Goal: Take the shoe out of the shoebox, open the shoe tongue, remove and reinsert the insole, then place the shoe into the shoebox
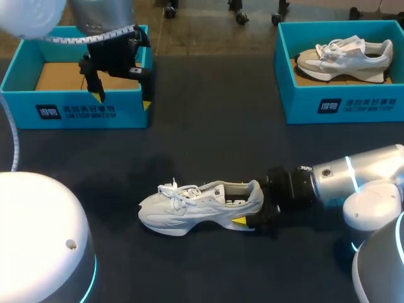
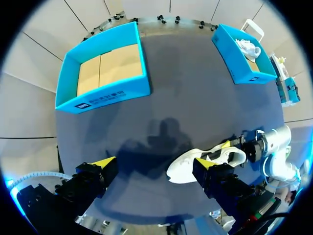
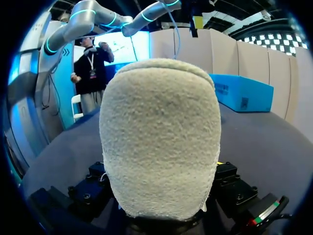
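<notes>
Shoe [image 1: 201,207] sat upright at lower middle, out of the box. Right gripper [image 1: 247,205] looked clamped on its heel. Left gripper [image 1: 124,100] hung open and empty over the upper-left shoebox [image 1: 76,112], which showed bare cardboard. The upper-right shoebox [image 1: 344,106] held 1 other sneaker [image 1: 344,58]. Tongue-opening looked next: left must drop to the laces while right steadies.

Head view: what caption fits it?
Right gripper grips the heel of a white sneaker; left gripper hangs open near a blue shoebox.
</notes>
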### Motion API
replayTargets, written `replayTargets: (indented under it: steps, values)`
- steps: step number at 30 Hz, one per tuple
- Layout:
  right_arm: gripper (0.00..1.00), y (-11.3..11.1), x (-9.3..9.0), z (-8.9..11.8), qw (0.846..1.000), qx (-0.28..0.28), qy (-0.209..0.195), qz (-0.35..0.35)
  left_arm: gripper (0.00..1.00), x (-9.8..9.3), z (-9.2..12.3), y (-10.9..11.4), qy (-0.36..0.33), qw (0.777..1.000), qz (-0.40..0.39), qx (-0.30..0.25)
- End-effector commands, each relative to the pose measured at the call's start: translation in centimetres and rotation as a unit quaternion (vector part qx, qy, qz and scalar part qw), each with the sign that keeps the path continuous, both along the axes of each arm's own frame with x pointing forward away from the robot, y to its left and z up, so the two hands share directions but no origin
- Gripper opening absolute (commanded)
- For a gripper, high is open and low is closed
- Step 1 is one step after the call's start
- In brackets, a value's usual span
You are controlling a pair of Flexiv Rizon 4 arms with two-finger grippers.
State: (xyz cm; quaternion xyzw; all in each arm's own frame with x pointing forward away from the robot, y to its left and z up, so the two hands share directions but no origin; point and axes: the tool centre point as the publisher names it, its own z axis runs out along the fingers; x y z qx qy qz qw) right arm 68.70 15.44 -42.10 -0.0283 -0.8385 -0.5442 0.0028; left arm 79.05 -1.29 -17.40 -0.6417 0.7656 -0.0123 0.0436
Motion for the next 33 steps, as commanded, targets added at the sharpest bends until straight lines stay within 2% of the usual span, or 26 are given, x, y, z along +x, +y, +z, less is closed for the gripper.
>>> replayTargets:
  steps: [1, 2, 4, 10, 16, 27, 31, 33]
  values:
    - [0.0, -0.2, 0.0, -0.4, 1.0, -0.003, 0.001, 0.0, 1.0, 0.3, 0.0, -0.2, 0.003, 1.0, 0.0, 0.003]
    - [0.0, -0.2, 0.0, -0.4, 1.0, -0.003, 0.001, 0.0, 1.0, 0.3, 0.0, -0.2, 0.003, 1.0, 0.0, 0.003]
    - [0.0, -0.2, 0.0, -0.4, 1.0, -0.003, 0.001, 0.0, 1.0, -0.6, -1.5, -0.9, 0.015, 1.0, 0.007, 0.009]
    - [0.0, -0.2, 0.0, -0.4, 1.0, -0.003, 0.001, 0.0, 1.0, -5.2, -5.1, -3.6, 0.044, 0.999, -0.013, 0.026]
    - [0.0, -0.2, 0.0, -0.4, 1.0, -0.003, 0.001, 0.0, 1.0, -8.2, -6.0, -6.3, 0.063, 0.998, -0.03, 0.006]
    - [0.0, -0.2, 0.0, -0.4, 1.0, -0.003, 0.001, 0.0, 1.0, -8.2, -6.0, -6.3, 0.063, 0.998, -0.03, 0.006]
    - [0.0, -0.2, 0.0, -0.4, 1.0, -0.003, 0.001, 0.0, 1.0, -8.9, -8.2, -9.8, 0.061, 0.998, -0.02, 0.016]
    - [0.0, -0.2, 0.0, -0.4, 1.0, -0.003, 0.001, 0.0, 1.0, -9.2, -8.6, -11.3, 0.066, 0.998, -0.014, 0.02]
